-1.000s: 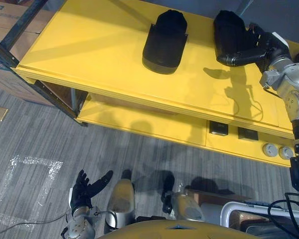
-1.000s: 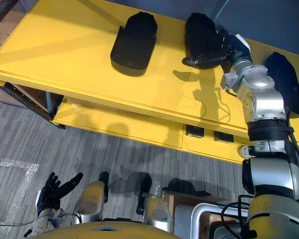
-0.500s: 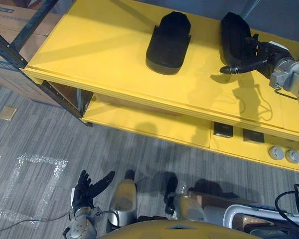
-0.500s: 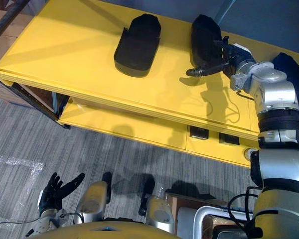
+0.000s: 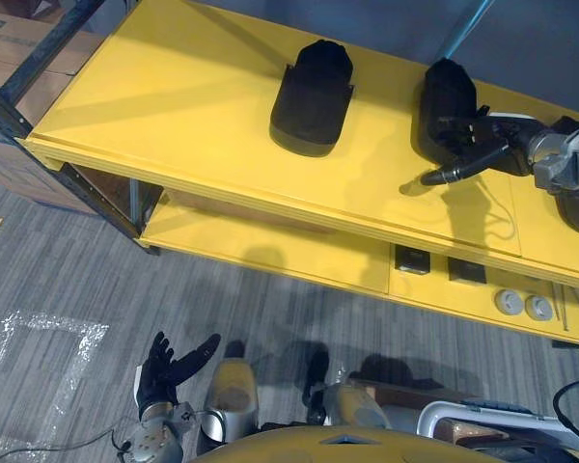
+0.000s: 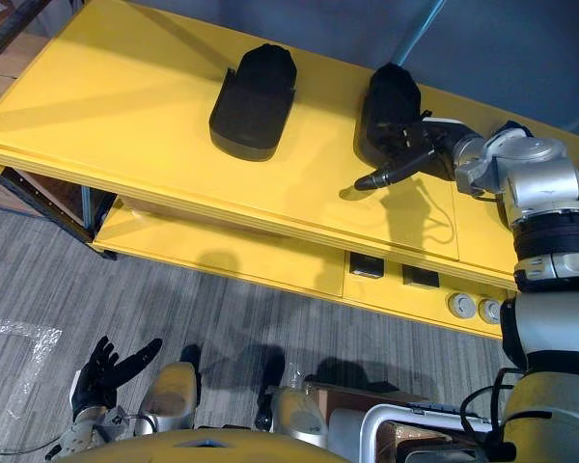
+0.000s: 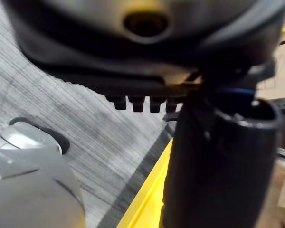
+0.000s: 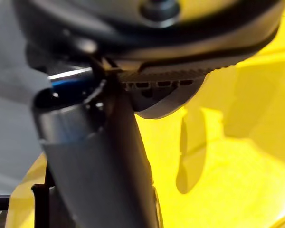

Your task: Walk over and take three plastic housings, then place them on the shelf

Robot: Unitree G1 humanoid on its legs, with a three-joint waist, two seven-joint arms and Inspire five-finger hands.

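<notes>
The shelf [image 5: 174, 106] is a broad, smooth slab of glossy yellow with a second yellow tier [image 5: 270, 241] beneath it, and three housings lie on its top, well apart. The left housing [image 5: 312, 92] is matte black plastic, rounded like a dome at its far end and flaring to a wider, open, scoop-shaped mouth towards the shelf's front edge. The middle housing [image 5: 446, 96] has the same dark, rounded moulding and lies flat on the shelf near the back. The right hand [image 5: 478, 140] is at its near end: the dark fingers [image 6: 403, 137] lie across the plastic, while the thumb [image 5: 455, 170] sticks out straight over bare yellow, clear of the housing, so the hand looks released rather than gripping. The right wrist view shows that thumb standing straight, with the housing's black curve past the fingers. The left hand [image 5: 169, 367] hangs low over the floor, fingers spread and relaxed, holding nothing. On the lower tier sit two dark square sockets [image 5: 410, 258] and two round grey discs [image 5: 508, 302]. The floor is grey carpet [image 5: 77, 270] with a fine striped weave, and a patch of crinkled clear film [image 5: 39, 338] lies on it.
</notes>
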